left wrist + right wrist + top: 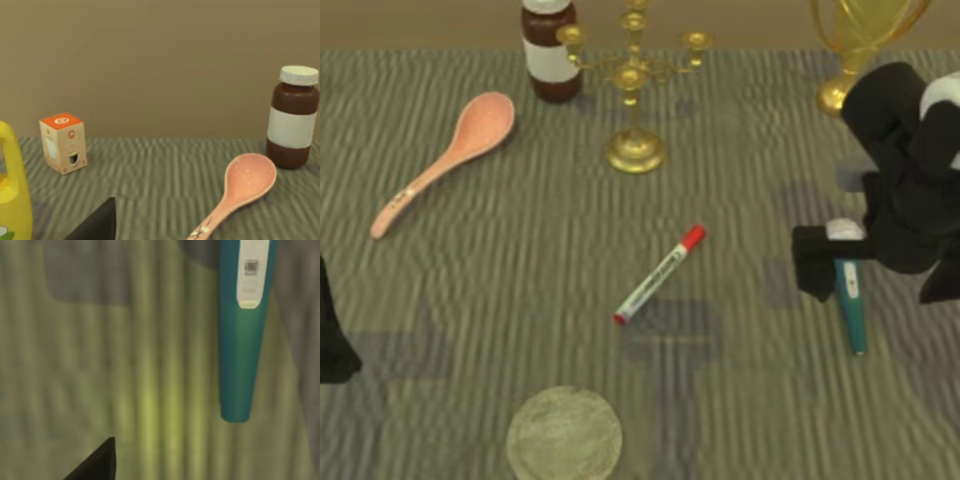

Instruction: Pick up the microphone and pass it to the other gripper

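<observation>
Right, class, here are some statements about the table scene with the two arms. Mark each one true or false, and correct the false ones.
1. The microphone lies at the table's right side, below the right gripper. True.
2. The marker has a blue cap. False: its cap is red.
3. The pink spoon lies to the left of the gold candelabra. True.
4. The left gripper is holding the microphone. False: it sits parked at the table's left edge, far from it.
5. The brown bottle lies on its side. False: it stands upright.
</observation>
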Action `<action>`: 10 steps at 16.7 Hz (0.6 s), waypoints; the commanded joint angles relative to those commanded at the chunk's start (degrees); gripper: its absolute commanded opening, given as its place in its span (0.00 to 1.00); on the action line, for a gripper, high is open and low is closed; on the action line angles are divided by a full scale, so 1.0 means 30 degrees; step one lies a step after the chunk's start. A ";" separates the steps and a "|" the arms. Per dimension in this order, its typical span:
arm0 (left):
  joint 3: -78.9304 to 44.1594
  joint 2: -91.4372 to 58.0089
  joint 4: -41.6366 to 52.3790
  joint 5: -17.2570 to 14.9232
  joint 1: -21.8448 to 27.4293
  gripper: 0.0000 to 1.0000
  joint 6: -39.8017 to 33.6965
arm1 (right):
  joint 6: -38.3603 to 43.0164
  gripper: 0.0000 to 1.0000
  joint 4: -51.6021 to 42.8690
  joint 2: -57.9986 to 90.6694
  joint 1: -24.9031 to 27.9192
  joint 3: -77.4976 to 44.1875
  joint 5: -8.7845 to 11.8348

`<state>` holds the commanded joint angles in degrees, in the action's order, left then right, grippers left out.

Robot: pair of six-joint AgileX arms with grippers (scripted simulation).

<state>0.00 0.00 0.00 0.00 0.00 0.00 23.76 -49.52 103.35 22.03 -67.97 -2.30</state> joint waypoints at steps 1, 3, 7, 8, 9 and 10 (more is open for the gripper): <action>0.0000 0.0000 0.0000 0.0000 0.0000 1.00 0.0000 | -0.0022 1.00 0.0243 0.0184 0.0007 0.0115 -0.0002; 0.0000 0.0000 0.0000 0.0000 0.0000 1.00 0.0000 | -0.0054 1.00 0.1340 0.0930 0.0001 0.0527 -0.0005; 0.0000 0.0000 0.0000 0.0000 0.0000 1.00 0.0000 | -0.0089 1.00 0.5166 0.3160 -0.0071 0.1776 -0.0014; 0.0000 0.0000 0.0000 0.0000 0.0000 1.00 0.0000 | -0.0100 1.00 0.5911 0.3660 -0.0087 0.2059 -0.0016; 0.0000 0.0000 0.0000 0.0000 0.0000 1.00 0.0000 | -0.0105 1.00 0.6452 0.4067 -0.0101 0.2277 -0.0018; 0.0000 0.0000 0.0000 0.0000 0.0000 1.00 0.0000 | -0.0108 1.00 0.6789 0.4349 -0.0106 0.2417 -0.0020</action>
<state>0.00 0.00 0.00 0.00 0.00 0.00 23.43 -29.15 116.40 21.71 -60.72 -2.36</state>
